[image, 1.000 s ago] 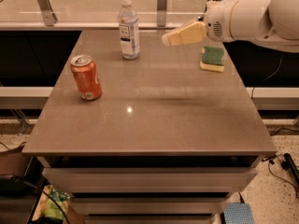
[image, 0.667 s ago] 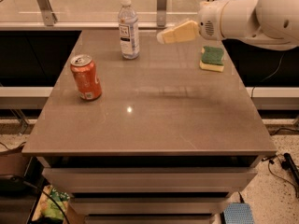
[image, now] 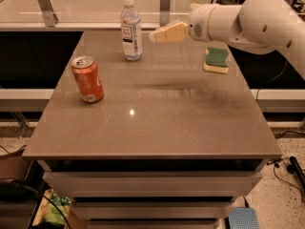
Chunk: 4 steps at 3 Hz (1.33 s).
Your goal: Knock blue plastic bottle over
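Grey table (image: 157, 128) held the bottle (image: 131, 30) upright at its far edge, left of centre. Our gripper (image: 153, 35) hovered just right of it, open, empty. We judged this the approach; next, a leftward move to the bottle.

On the counter (image: 157, 123) the bottle (image: 131, 30) stands upright near the far edge, left of the middle, and the can (image: 87, 79) stands upright nearer and further left, well apart from it, near the left edge. The sponge (image: 216, 60) lies on the far right part of the counter, well apart from both. The hand (image: 154, 36) hangs above the counter at the far side, between bottle and sponge, just right of the bottle's upper half and not touching it, with the arm (image: 257, 18) reaching in from the right, above and behind the sponge.
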Available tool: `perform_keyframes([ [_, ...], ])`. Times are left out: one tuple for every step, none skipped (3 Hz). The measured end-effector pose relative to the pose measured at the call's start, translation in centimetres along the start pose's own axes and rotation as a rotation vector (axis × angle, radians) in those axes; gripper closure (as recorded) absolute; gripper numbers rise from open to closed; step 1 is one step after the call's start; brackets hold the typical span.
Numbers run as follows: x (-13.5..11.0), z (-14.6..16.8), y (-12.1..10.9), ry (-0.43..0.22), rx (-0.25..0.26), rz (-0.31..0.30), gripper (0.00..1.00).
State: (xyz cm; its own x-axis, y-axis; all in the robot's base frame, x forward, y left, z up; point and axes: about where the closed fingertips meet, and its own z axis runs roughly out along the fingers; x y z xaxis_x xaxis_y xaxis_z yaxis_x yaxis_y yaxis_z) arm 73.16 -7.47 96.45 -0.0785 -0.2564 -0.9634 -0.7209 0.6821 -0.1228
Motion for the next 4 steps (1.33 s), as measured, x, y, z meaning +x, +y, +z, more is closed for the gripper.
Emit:
perform_keyframes([
  [0.3,2.8,0.3,-0.047,-0.026,0.015,0.0],
  [0.3,5.1,0.9,-0.084,-0.062,0.024,0.0],
  [0.1,6.8,1.6,-0.106,-0.094,0.025,0.0],
  [0.2,8.6,2.7,-0.101,-0.137,0.028,0.0],
])
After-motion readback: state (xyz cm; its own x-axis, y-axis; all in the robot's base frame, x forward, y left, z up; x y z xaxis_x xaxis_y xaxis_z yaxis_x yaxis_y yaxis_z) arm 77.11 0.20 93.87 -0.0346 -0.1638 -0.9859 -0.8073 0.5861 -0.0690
